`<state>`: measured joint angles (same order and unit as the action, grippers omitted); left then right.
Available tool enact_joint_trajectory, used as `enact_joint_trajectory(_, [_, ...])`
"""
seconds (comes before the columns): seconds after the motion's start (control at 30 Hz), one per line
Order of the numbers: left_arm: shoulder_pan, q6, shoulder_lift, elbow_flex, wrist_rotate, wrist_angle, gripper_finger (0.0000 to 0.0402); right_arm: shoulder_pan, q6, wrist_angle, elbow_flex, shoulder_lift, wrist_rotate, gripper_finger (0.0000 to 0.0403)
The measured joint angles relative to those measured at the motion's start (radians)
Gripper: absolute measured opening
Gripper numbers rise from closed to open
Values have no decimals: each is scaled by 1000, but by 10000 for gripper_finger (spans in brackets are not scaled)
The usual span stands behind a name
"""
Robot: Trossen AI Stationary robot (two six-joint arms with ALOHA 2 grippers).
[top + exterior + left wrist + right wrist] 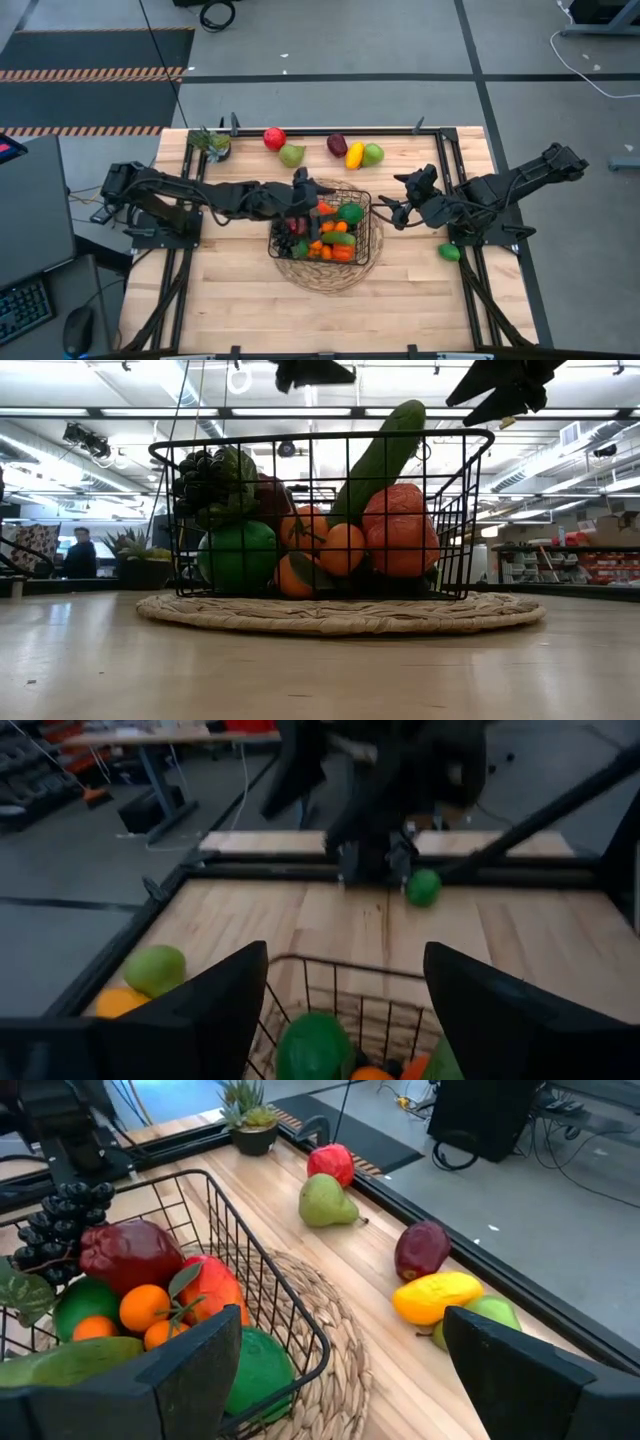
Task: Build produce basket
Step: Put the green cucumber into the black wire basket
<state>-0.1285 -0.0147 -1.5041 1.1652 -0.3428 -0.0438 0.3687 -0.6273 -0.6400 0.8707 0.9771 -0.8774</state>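
Observation:
The black wire basket [358,194] stands on a round woven mat [322,275] at mid-table, filled with produce [335,235]: oranges, green fruits, dark grapes, a red fruit and a cucumber [385,455] leaning up over the rim. My left gripper [300,184] hangs open and empty above the middle of the basket, and the basket's rim [340,965] shows between its fingers. My right gripper [388,212] is open and empty just right of the basket [230,1200]. Both grippers are above the rim in the low view, the left [310,372] and the right [500,385].
Along the far edge lie a red apple [274,138], a green pear [292,155], a plum [337,145], a lemon [354,155] and a green apple [373,154]. A small potted plant [212,143] stands far left. A green fruit [449,252] lies by the right arm's base.

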Motion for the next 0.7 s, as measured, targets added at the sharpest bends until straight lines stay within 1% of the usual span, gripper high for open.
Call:
enact_joint_trajectory(0.13, [-18, 1, 32, 0, -5, 5, 274, 0, 13, 49, 0, 4, 30, 349])
enact_joint_trajectory(0.23, [-29, 24, 61, 0, -6, 4, 274, 0, 62, 102, 0, 26, 122, 349])
enact_joint_trajectory(0.33, [-35, 36, 104, 0, -67, 20, 274, 1, 126, 189, 0, 65, 227, 349])
enact_joint_trajectory(0.43, [-25, 38, 160, 0, -125, 91, 274, 1, 183, 302, 0, 121, 303, 349])
enact_joint_trajectory(0.53, [-14, 30, 207, 1, -158, 195, 270, -2, 224, 378, 0, 193, 313, 349])
enact_joint_trajectory(0.7, [-15, -15, 245, 1, -167, 318, 253, -31, 301, 381, 0, 291, 353, 349])
